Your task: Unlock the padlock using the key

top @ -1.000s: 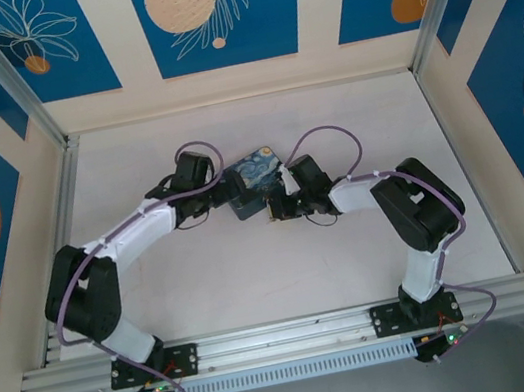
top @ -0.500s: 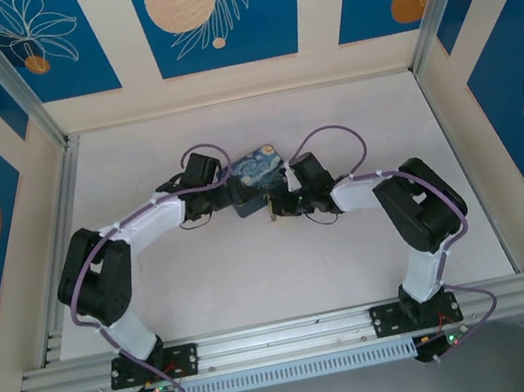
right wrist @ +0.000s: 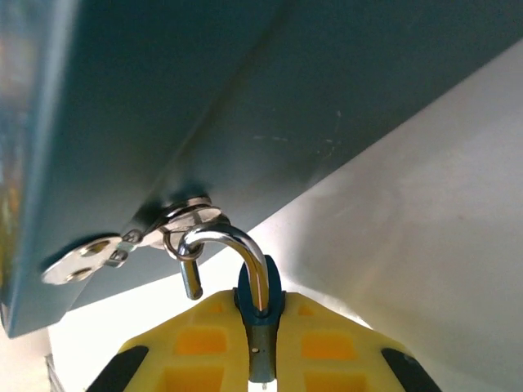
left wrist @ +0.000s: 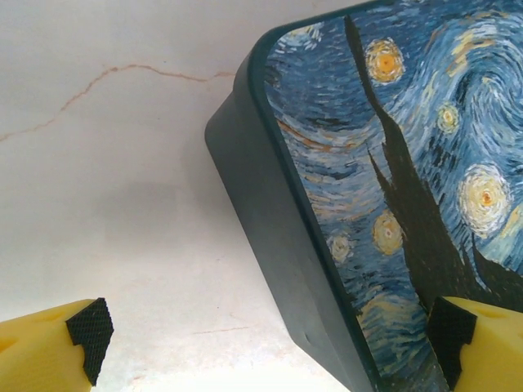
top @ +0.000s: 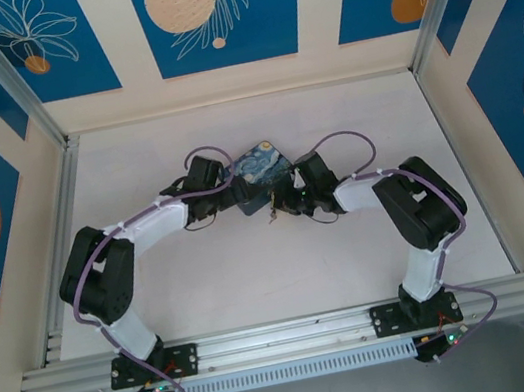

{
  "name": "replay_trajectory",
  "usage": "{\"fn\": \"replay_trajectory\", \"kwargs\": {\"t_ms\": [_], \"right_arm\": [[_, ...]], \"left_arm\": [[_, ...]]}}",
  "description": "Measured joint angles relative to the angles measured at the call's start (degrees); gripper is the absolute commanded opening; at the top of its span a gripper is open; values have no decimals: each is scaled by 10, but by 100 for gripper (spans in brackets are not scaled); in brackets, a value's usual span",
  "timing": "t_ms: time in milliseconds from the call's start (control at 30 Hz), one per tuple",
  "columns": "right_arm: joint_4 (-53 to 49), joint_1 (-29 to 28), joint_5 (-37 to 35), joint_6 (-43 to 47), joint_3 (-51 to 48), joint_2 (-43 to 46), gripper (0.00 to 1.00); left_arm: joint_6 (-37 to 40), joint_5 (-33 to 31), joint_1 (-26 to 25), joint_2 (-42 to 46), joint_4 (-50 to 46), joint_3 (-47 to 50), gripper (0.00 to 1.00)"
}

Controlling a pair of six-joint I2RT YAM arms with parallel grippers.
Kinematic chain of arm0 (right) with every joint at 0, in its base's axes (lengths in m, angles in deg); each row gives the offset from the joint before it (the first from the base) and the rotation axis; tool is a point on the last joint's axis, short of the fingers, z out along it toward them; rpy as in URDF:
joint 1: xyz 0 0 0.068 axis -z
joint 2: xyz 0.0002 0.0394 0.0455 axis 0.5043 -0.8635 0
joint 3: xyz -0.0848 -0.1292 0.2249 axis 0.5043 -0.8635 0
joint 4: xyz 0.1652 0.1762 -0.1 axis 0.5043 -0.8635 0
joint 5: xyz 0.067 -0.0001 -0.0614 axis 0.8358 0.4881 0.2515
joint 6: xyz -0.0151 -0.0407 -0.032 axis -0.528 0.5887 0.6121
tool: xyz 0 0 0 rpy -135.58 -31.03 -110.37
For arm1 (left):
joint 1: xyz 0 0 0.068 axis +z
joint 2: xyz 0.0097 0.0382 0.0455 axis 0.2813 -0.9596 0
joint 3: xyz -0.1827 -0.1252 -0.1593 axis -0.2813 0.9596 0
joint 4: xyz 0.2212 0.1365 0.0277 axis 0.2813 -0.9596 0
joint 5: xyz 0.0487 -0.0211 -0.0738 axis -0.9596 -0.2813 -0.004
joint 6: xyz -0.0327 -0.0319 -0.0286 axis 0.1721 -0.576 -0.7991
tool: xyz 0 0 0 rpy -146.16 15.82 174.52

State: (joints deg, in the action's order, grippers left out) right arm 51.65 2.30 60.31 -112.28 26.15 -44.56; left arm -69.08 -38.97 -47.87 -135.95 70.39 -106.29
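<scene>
Left gripper [left wrist: 268,331] has slid in, spread wide astride the box [left wrist: 392,163]; right gripper [right wrist: 261,351] clamps the padlock [right wrist: 260,300], its shackle seemingly sprung, still hooked.

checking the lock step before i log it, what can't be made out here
- padlock body and keyhole: right wrist view, covered by the right claw, cut off at the bottom edge
- box's right side: left wrist view, cut off by the frame edge
- padlock in the top view: too small, tucked by the right wrist
</scene>
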Motion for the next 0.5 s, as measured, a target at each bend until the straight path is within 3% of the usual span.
{"fn": "replay_trajectory", "kwargs": {"t_ms": [500], "right_arm": [[47,27,34,-76,-3,-22,0]], "left_arm": [[-7,24,0,-5,35,12,98]]}}
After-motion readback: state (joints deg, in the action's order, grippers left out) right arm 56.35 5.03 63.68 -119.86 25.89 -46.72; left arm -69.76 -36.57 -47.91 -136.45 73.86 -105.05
